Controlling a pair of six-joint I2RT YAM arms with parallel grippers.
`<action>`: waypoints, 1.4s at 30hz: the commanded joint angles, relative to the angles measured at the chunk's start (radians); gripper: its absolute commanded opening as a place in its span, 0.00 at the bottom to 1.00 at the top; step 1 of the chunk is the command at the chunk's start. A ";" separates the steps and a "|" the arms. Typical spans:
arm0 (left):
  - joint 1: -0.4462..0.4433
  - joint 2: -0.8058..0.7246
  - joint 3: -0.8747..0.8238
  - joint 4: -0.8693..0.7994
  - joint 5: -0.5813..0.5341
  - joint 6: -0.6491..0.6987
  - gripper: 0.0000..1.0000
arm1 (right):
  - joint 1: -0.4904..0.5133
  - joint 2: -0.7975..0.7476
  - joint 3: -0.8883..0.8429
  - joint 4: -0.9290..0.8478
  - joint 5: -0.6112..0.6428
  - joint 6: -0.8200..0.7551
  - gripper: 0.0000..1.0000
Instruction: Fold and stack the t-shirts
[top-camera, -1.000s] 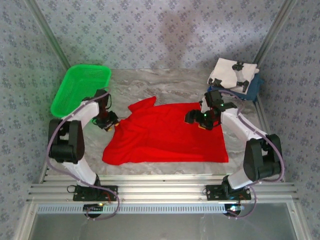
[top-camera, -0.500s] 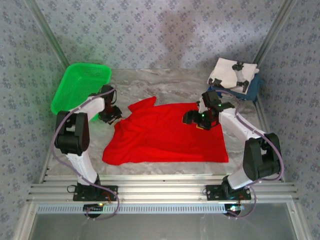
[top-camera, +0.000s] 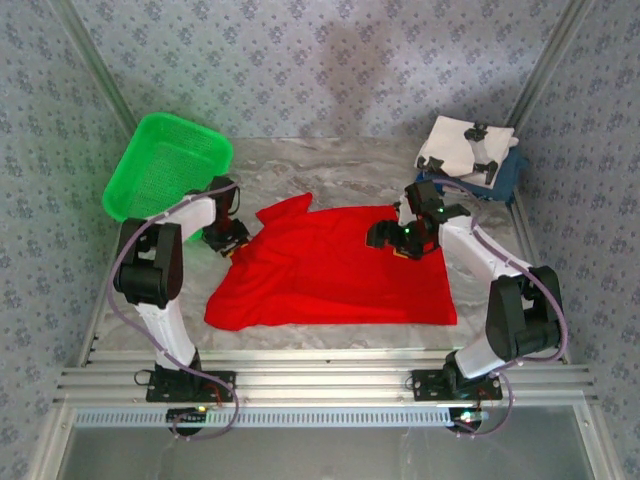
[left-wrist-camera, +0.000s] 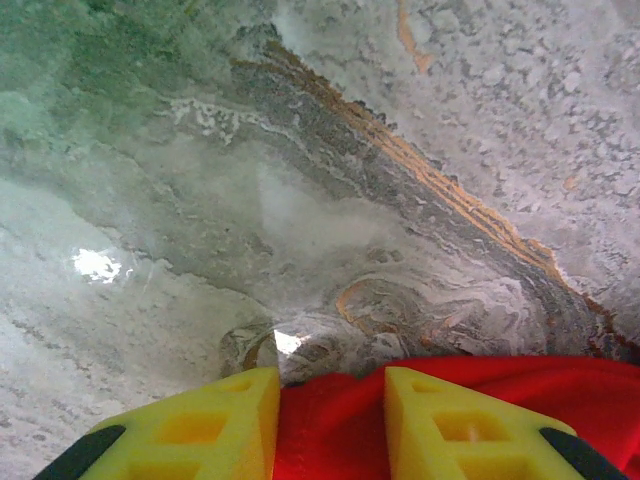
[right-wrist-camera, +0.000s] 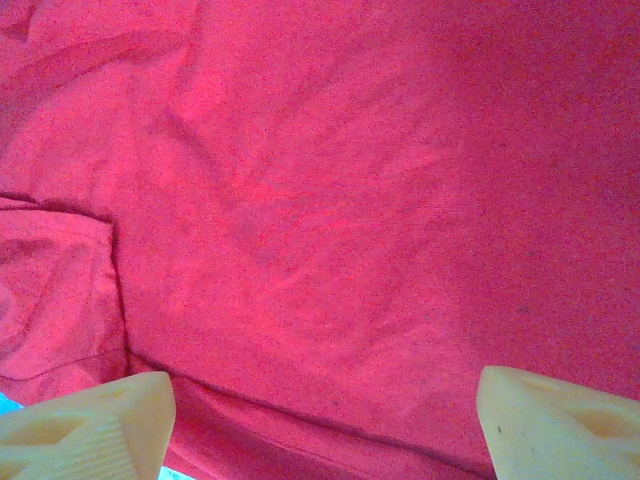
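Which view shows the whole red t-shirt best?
Top external: the red t-shirt lies spread on the table, nearly its whole outline visible. Left wrist catches a strip of its edge; right wrist, close-up wrinkled cloth.

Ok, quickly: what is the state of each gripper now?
Left gripper: partly open, the red t-shirt edge between its jaws.
Right gripper: wide open above the red t-shirt, holding nothing.

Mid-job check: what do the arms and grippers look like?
The left arm and right arm have white links, black joints and looping lavender cables. The left gripper has yellow fingers, black near their bases; the right gripper has pale cream fingers.
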 joint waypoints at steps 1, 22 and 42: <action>0.000 0.039 -0.017 -0.062 0.012 0.006 0.31 | -0.007 -0.001 -0.009 -0.025 -0.016 -0.021 0.81; 0.029 0.042 0.168 -0.167 -0.089 0.154 0.00 | -0.005 0.015 -0.058 0.004 0.022 0.005 0.80; 0.047 0.065 0.279 -0.265 -0.267 0.239 0.01 | 0.016 0.161 -0.034 -0.054 0.176 0.042 0.78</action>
